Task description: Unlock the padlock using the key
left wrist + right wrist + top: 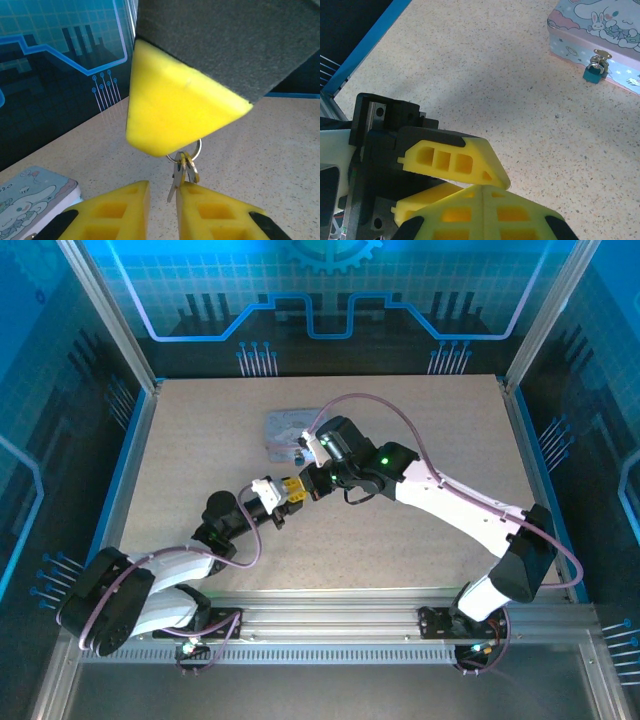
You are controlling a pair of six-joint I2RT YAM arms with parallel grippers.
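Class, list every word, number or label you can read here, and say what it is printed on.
No text reads clearly.
Pale blue cartoon-printed tin box: pictures alone, no legible words.
Small marks on its lid, left wrist view: too blurred.
Blue patterned backdrop panel: a gear sign, no lettering.

The left arm (170,570) reaches in from the near left. The right arm (470,505) bends in from the near right. The left gripper (293,493) has a thin gap between its fingers. The right gripper (312,483), just beside it, is squeezed tight.
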